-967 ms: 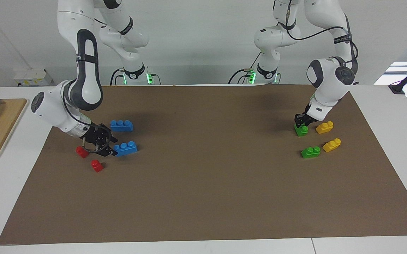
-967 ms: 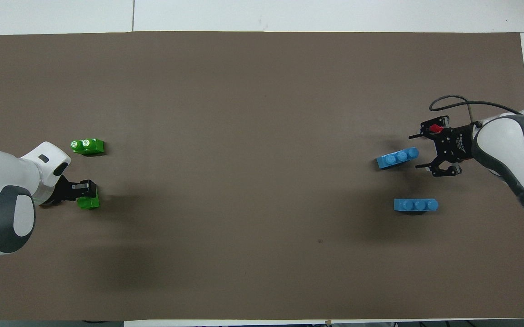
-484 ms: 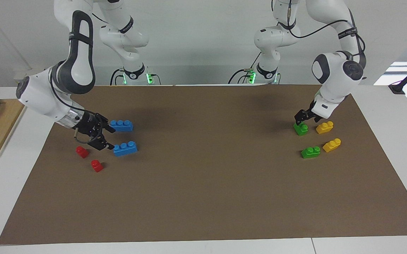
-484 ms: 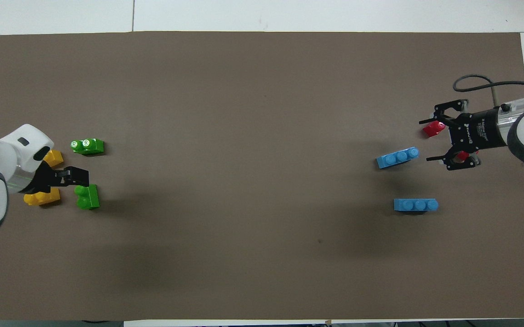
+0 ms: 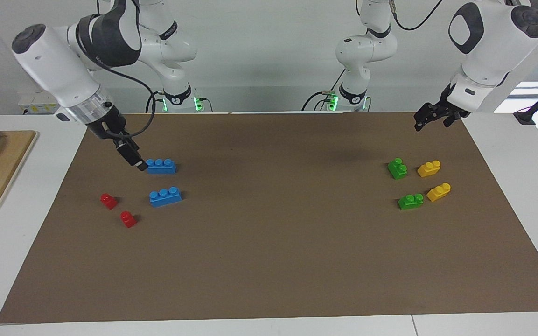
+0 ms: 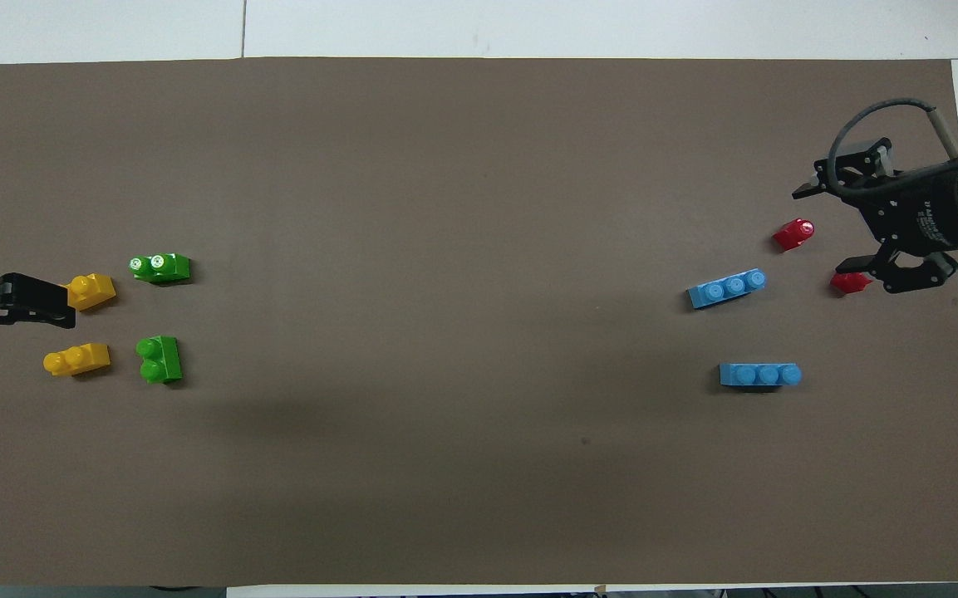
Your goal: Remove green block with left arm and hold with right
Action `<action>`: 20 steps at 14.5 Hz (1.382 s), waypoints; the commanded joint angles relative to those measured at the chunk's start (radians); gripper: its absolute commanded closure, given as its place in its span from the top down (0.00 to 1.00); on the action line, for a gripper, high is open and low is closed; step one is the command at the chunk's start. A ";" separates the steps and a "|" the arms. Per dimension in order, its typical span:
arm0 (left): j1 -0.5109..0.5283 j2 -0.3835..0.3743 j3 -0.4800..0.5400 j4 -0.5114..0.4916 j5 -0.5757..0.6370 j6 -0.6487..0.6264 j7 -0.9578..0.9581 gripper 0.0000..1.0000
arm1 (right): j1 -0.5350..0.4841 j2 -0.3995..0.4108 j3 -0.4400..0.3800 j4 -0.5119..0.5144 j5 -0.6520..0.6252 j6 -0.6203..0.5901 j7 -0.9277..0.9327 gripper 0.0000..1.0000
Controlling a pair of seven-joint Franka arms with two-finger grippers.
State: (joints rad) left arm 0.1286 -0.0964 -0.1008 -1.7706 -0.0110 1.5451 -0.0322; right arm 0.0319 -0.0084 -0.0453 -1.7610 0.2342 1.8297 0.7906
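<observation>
Both my grippers are up in the air with nothing in them: left gripper (image 5: 432,116) spread wide, right gripper (image 6: 861,228) too. Green block (image 5: 397,168) sits alone on the surface, at about five o'clock from my left gripper, free to grab.

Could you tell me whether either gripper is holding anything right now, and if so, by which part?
Nothing is held. The left gripper hangs open and empty above the mat, and the right gripper is also open and empty.
</observation>
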 commanded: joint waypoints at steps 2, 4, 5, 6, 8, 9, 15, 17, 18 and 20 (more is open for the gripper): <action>-0.072 0.112 0.058 0.178 0.009 -0.131 0.006 1.00 | -0.010 0.001 0.001 0.132 -0.104 -0.156 -0.368 1.00; -0.116 0.161 0.087 0.250 0.003 -0.172 0.006 1.00 | -0.009 -0.033 0.004 0.137 -0.166 -0.214 -0.506 1.00; -0.119 0.158 0.085 0.281 0.006 -0.178 0.006 1.00 | -0.009 -0.051 0.002 0.136 -0.174 -0.243 -0.572 1.00; -0.121 0.149 0.085 0.273 0.009 -0.178 0.000 1.00 | -0.012 -0.061 0.001 0.138 -0.174 -0.265 -0.615 1.00; -0.135 0.150 0.099 0.269 0.002 -0.169 -0.026 1.00 | -0.017 -0.062 -0.001 0.167 -0.174 -0.323 -0.648 1.00; -0.142 0.149 0.104 0.269 0.005 -0.169 -0.035 1.00 | -0.017 -0.061 -0.001 0.169 -0.174 -0.332 -0.649 1.00; -0.147 0.132 0.095 0.275 0.017 -0.154 -0.021 1.00 | -0.010 -0.061 0.001 0.166 -0.199 -0.333 -0.651 1.00; -0.153 0.126 0.105 0.273 0.013 -0.158 -0.026 1.00 | -0.013 -0.062 -0.001 0.163 -0.200 -0.333 -0.669 1.00; -0.153 0.116 0.105 0.272 0.011 -0.164 -0.031 1.00 | -0.016 -0.062 -0.001 0.163 -0.200 -0.333 -0.677 1.00; -0.152 0.072 0.099 0.248 0.011 -0.161 -0.035 1.00 | -0.021 -0.062 -0.002 0.163 -0.200 -0.333 -0.677 1.00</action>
State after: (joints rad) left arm -0.0027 0.0241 -0.0148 -1.5070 -0.0099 1.4050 -0.0495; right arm 0.0274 -0.0721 -0.0534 -1.6044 0.0519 1.5123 0.1456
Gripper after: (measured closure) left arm 0.000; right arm 0.000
